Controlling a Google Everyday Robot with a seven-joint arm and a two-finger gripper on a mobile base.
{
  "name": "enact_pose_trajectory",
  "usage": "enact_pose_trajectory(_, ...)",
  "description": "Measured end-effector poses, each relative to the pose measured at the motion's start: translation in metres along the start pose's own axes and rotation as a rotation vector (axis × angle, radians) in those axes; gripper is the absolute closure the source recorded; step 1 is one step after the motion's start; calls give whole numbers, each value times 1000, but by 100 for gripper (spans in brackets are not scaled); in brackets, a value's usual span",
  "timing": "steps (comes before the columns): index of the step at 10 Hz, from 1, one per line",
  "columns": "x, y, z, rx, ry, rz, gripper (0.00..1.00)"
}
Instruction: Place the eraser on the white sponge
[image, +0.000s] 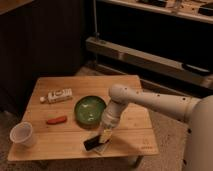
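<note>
While bare wood lies left of the jaws, the gripper (105, 134), whose grip state cannot be told, points down over the eraser (92, 143) and white sponge (101, 148) near the table's (65, 139) front edge; the arm (150, 100) extends from the right.

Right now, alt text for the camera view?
The robot's claw is lowered at the front edge of a wooden table, right over the black eraser, which lies on the white sponge. Behind sit a green bowl, an orange-red carrot-shaped thing, a white cup and a labelled bottle.
</note>
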Motion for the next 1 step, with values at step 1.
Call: enact_pose_trajectory(1, 0, -1, 0, -7, -1, 2, 37)
